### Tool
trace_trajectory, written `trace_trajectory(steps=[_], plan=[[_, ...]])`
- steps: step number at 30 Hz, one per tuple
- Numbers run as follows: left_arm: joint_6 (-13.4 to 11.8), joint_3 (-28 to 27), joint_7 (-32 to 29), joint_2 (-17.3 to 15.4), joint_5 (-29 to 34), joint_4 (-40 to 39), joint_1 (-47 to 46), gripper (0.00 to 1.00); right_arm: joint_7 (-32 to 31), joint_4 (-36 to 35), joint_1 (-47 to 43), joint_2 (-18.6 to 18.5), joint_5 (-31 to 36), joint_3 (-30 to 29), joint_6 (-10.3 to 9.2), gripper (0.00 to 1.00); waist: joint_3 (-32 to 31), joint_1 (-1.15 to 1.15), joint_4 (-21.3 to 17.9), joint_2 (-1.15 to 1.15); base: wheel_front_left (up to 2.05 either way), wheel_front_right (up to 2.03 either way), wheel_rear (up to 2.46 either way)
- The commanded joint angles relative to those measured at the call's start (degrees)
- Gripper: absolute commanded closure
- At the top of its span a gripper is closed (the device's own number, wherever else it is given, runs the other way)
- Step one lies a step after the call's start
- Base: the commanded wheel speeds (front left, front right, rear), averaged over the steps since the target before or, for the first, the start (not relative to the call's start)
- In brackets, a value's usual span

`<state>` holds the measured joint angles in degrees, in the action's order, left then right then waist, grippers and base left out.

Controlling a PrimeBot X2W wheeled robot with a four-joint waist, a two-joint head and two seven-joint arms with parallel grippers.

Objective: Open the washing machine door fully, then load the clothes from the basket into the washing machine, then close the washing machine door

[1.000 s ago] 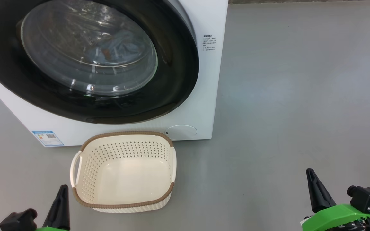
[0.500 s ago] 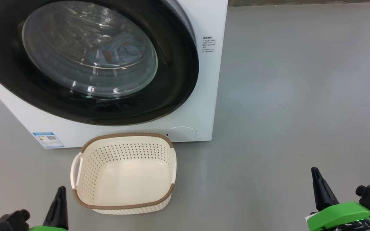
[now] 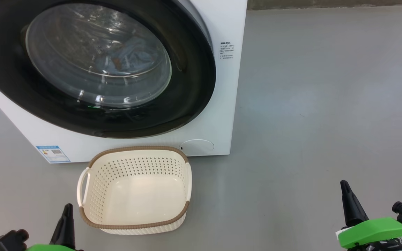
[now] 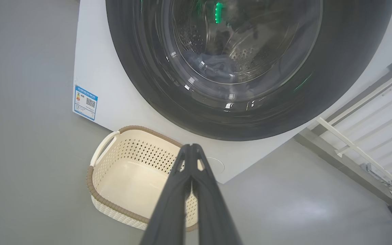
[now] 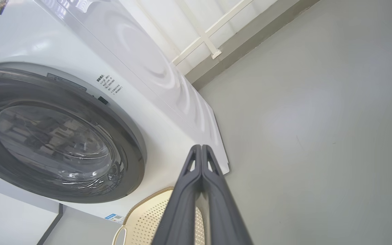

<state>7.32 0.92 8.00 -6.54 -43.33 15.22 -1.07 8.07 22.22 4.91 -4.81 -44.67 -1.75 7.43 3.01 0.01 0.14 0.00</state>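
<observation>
The white washing machine [image 3: 227, 104] stands at the upper left, and its door [image 3: 190, 90], black-rimmed with a glass bowl, lies flush against the front. Light-blue clothes [image 3: 131, 55] show through the glass inside the drum; the left wrist view sees these clothes [image 4: 216, 68] too. The cream basket [image 3: 136, 225] sits on the floor right before the machine, and nothing lies in it. My left gripper [image 3: 67, 207] is shut, low beside the basket's left corner. My right gripper [image 3: 343, 184] is shut, far to the right over the floor. Both wrist views show the fingers pressed together.
Grey floor [image 3: 319, 104] stretches right of the machine. A blue label sticker [image 3: 53, 153] marks the machine's lower left front. A white railing and a wall base [image 4: 362, 153] run behind the machine in the left wrist view.
The head camera has tipped slightly, so the machine and basket sit a little lower in the picture. My right gripper has drifted a bit to the right. Both grippers stay shut.
</observation>
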Motion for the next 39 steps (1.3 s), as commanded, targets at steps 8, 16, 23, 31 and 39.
trace_trajectory(steps=[8, 16, 23, 31, 39], plan=[[-0.10, -1.80, -1.31, -0.55, -5.04, -1.17, -2.33, 1.00, -1.41, -2.21, 0.71, 0.02, -5.03, -0.49, 0.02, 1.00, -0.27, 0.00, -0.01, 0.00, 0.00, 0.00, 0.00], [-0.10, -2.36, -2.65, -0.14, -9.57, -1.17, -2.66, 1.00, -2.77, -2.78, 0.82, 0.21, -9.39, -0.94, 0.02, 1.00, -0.55, 0.00, -0.03, 0.00, 0.00, 0.00, 0.00], [-0.11, -2.85, -3.81, 0.22, -13.51, -1.16, -2.94, 1.00, -3.95, -3.28, 0.92, 0.38, -13.19, -1.34, 0.03, 1.00, -0.80, 0.00, -0.04, 0.00, 0.00, 0.00, 0.00], [-0.11, -3.41, -5.15, 0.63, -18.04, -1.16, -3.27, 1.00, -5.32, -3.85, 1.03, 0.58, -17.56, -1.79, 0.03, 1.00, -1.08, 0.00, -0.05, 0.00, 0.00, 0.00, 0.00], [-0.11, -3.97, -6.50, 1.05, -22.58, -1.15, -3.60, 1.00, -6.68, -4.43, 1.15, 0.78, -21.94, -2.24, 0.04, 1.00, -1.37, 0.00, -0.06, 0.00, 0.00, 0.00, 0.00]])
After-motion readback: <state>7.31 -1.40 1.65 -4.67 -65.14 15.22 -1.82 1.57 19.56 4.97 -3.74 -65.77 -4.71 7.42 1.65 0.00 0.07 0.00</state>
